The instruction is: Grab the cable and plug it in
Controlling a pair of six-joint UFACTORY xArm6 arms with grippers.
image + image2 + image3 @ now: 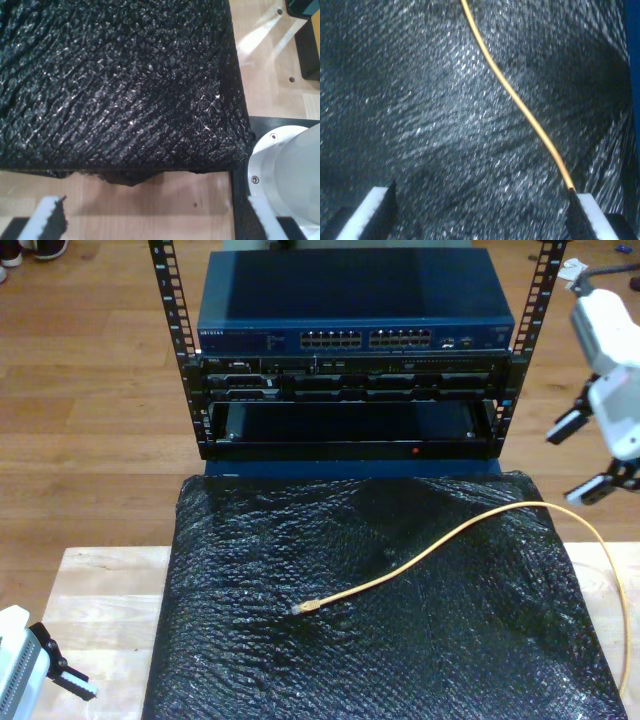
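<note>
The yellow-orange cable (420, 560) lies in a curve across the black textured mat (300, 540). Its clear plug (303, 608) rests near the mat's middle, and its other part runs over the mat's right edge. My second gripper (580, 458) hangs open above the mat's far corner at the exterior view's right. In its wrist view the cable (520, 102) crosses the mat and ends beside one fingertip (584, 200), with nothing between the fingers of the gripper (482, 195). My first gripper (152, 200) is open over bare wood at the mat's edge (115, 85), low at the exterior view's left (60, 665).
A blue network switch (355, 300) with rows of ports (370, 339) sits in a black rack (350, 390) behind the mat. The wooden table (100, 590) shows beside the mat. A white arm base (290, 175) on a black plate stands near my first gripper.
</note>
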